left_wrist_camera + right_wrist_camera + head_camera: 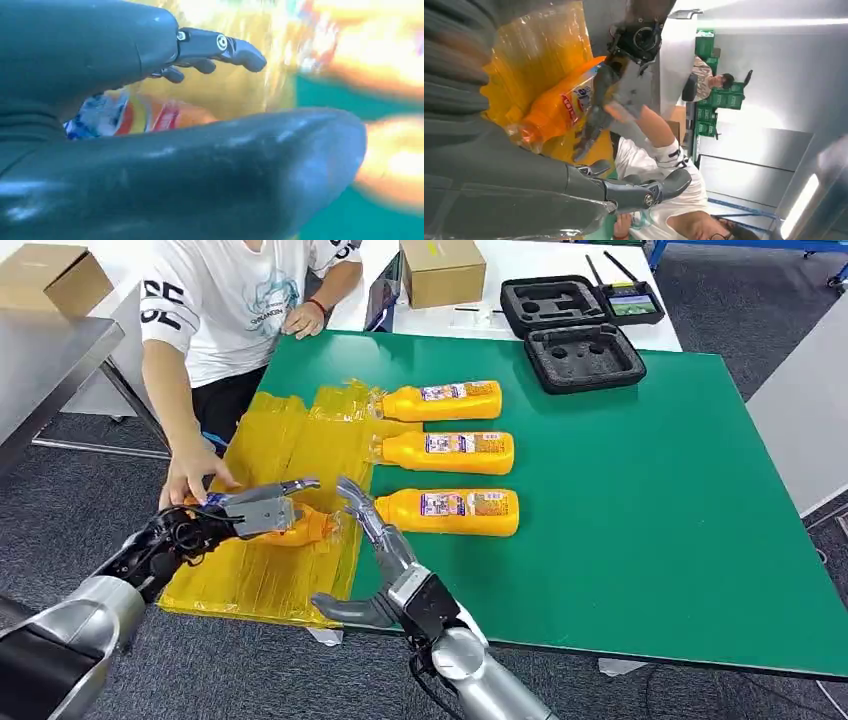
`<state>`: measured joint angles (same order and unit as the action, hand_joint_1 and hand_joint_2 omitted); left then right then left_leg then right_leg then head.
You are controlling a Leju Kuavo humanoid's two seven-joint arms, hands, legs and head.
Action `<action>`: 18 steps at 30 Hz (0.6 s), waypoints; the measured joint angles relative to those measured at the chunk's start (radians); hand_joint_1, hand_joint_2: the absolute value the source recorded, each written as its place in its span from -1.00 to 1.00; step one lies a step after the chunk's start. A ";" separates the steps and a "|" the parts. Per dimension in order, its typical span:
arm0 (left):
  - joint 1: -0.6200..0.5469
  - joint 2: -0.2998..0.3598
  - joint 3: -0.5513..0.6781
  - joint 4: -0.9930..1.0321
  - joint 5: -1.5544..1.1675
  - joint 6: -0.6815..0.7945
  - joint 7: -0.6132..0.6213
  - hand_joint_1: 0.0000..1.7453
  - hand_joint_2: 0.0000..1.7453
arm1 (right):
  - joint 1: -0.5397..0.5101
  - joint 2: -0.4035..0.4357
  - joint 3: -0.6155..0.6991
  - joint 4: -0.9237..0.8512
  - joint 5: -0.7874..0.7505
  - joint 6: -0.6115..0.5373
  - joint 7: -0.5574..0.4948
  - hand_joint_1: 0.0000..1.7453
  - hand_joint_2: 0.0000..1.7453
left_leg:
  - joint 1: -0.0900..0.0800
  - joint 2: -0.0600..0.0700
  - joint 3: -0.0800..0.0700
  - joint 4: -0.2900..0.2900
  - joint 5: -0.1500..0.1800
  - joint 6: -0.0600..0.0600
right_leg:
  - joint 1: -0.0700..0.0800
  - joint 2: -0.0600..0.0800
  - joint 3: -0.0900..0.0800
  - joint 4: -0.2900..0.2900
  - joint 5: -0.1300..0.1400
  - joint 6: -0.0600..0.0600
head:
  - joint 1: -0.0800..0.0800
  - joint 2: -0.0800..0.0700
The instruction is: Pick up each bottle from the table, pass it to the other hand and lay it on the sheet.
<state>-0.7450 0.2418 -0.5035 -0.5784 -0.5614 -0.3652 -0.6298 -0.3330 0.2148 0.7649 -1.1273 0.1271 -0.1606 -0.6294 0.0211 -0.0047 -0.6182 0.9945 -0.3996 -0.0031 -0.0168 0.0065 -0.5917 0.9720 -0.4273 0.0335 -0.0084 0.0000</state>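
While the left hand [262,510] grips an orange bottle [305,528] over the sheet [285,500], the right hand [375,550] hangs beside it with fingers spread, holding nothing.
Nearest, both hands meet at the sheet's near edge on the green counter [650,510]; a person's hand [190,475] reaches for the bottle just behind the left hand. Farther on, three bottles lie on their sides in a row, caps toward the sheet: near [448,512], middle [448,452], far [442,401]. Beyond them sit two black foam cases [585,358], their cut-out hollows bare, and a cardboard box [442,270].
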 measured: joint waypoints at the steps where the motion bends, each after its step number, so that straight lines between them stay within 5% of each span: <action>1: 0.008 -0.006 0.019 -0.009 0.023 0.081 0.011 -1.00 -1.00 | 0.002 0.000 0.000 0.000 0.005 0.000 0.004 -1.00 1.00 | 0.000 0.000 0.000 0.000 0.000 0.000 | 0.000 0.000 0.000 0.000 0.000 0.000 | 0.000 0.000; 7: 0.051 -0.085 0.133 -0.070 -0.065 0.903 0.021 -1.00 -1.00 | 0.006 0.003 0.000 -0.001 0.055 -0.025 0.014 -1.00 1.00 | 0.000 0.000 -0.001 0.000 0.000 0.000 | 0.000 0.000 0.000 0.000 0.000 0.000 | 0.000 0.000; 9: 0.074 -0.101 0.184 -0.095 0.007 0.992 0.002 -1.00 -1.00 | -0.001 0.000 0.000 -0.007 0.125 -0.082 0.049 -1.00 1.00 | 0.000 0.001 -0.001 0.000 0.000 0.000 | 0.000 0.000 0.000 0.000 0.000 0.000 | 0.000 0.000; 12: 0.158 -0.116 0.305 -0.182 0.275 1.004 -0.056 -1.00 -1.00 | -0.033 -0.045 -0.012 -0.036 0.423 -0.223 0.222 -1.00 1.00 | 0.000 0.003 0.000 0.000 -0.001 0.000 | 0.000 0.003 -0.001 0.000 0.000 0.000 | 0.000 0.000; 13: 0.198 -0.116 0.351 -0.231 0.351 1.003 -0.063 -1.00 1.00 | -0.047 -0.071 -0.032 -0.046 0.525 -0.221 0.279 -1.00 1.00 | 0.000 0.003 0.000 0.000 -0.001 0.000 | 0.000 0.003 -0.001 0.000 0.000 0.000 | 0.000 0.000; 18: 0.349 -0.114 0.465 -0.421 0.426 0.990 -0.071 -1.00 1.00 | -0.101 -0.148 -0.139 -0.028 0.777 -0.169 0.423 -1.00 1.00 | 0.000 0.001 -0.001 0.000 0.000 0.000 | 0.000 0.000 -0.001 0.000 0.000 0.000 | 0.000 0.000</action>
<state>-0.3964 0.1274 -0.0389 -0.9997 -0.1358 0.6249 -0.7004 -0.4341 0.0664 0.6261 -1.1548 0.9042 -0.3301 -0.2061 0.0209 -0.0040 -0.6196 0.9947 -0.4000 -0.0032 -0.0170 0.0067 -0.5928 0.9716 -0.4274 0.0337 -0.0088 0.0000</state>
